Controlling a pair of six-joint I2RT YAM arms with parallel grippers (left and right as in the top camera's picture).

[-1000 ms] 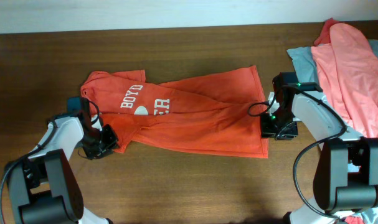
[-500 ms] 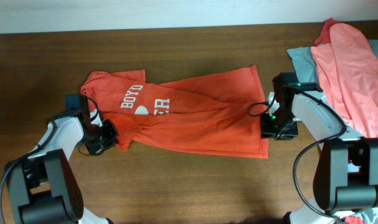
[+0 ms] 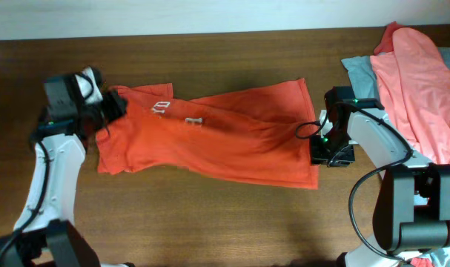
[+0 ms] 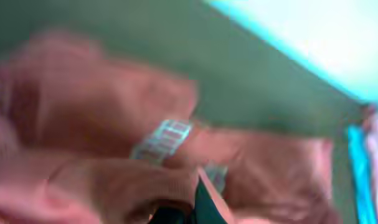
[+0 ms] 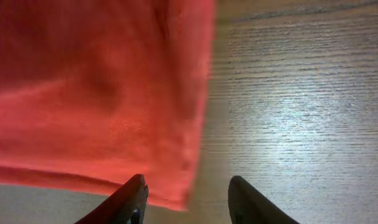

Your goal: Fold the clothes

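Observation:
The orange-red T-shirt (image 3: 225, 141) lies spread across the middle of the wooden table, with bits of white lettering showing near its left end. My left gripper (image 3: 112, 105) is at the shirt's far left corner, raised and shut on a fold of the fabric. The left wrist view is blurred; shirt cloth (image 4: 83, 124) bunches over the jaws (image 4: 176, 211). My right gripper (image 3: 330, 154) is low at the shirt's right hem. In the right wrist view its fingers (image 5: 189, 199) are open, with the hem corner of the shirt (image 5: 95, 81) lying between them.
A salmon-pink garment (image 3: 421, 81) lies piled at the far right over a grey-blue garment (image 3: 358, 70), close behind my right arm. Bare brown table (image 3: 210, 215) runs in front of the shirt. The table's far edge meets a white wall.
My left gripper has lifted and swung from the shirt's near left edge to the far left, pulling the fabric over part of the lettering. The right arm has not moved.

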